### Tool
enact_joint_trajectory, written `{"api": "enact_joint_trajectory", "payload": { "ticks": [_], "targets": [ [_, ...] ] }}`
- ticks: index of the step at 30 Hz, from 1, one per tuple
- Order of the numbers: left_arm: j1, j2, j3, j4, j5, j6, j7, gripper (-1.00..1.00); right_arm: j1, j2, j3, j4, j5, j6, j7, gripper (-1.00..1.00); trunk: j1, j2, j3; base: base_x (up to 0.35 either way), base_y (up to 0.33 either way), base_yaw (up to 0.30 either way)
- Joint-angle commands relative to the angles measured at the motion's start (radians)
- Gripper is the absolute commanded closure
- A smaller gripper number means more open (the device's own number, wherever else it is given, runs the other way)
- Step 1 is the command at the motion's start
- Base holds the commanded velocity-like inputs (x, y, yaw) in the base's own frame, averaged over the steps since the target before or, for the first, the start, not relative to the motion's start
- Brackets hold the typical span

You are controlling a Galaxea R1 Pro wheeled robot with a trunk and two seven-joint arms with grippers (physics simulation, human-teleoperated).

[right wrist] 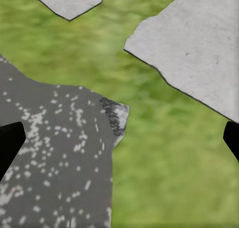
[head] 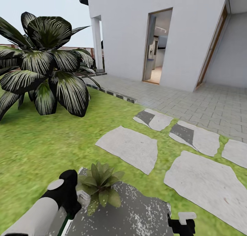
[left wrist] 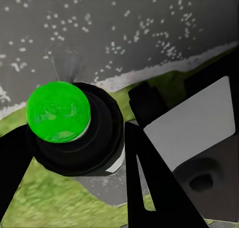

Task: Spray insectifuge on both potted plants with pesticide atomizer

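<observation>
Left hand point(left wrist: 74, 148) clamps the slim green-capped pesticide atomizer point(left wrist: 59, 112), lower left of the head view; right hand point(right wrist: 119, 143) hangs spread, empty. I cannot tell where the nozzle points, so spray may miss the small rosette potted plant point(head: 100, 186) at bottom centre.

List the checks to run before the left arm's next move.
1. Grip: the pesticide atomizer sits between the left tool fingers and looks held: ok.
2. Nozzle aimed at the potted plant: cannot tell.
3. Target close: the potted plant stands on the dark speckled stone just ahead of the left arm: ok.
4. The right tool is open and empty, over stone edge and grass: ok.
5. Second plant's position: cannot tell.
</observation>
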Motion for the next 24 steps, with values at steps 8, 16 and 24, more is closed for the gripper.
{"api": "enact_joint_trajectory", "payload": {
  "ticks": [8,16,24],
  "targets": [
    [-0.013,-0.002,-0.006,-0.067,-0.006,0.017,-0.022,1.00,-0.001,0.000,0.002,0.001,0.007,-0.002,-0.007,-1.00,0.000,0.000,-0.001,0.066,0.038,0.000],
    [0.001,-0.001,-0.005,-0.062,-0.007,0.011,-0.022,1.00,-0.001,0.000,0.002,0.001,0.007,-0.002,-0.007,-1.00,0.000,0.000,-0.001,0.028,0.018,0.000],
    [0.001,-0.003,-0.004,-0.055,-0.006,0.012,-0.023,1.00,-0.001,0.000,0.002,0.001,0.007,-0.002,-0.007,-1.00,0.000,0.000,-0.001,0.178,0.000,0.000]
  ]
}}
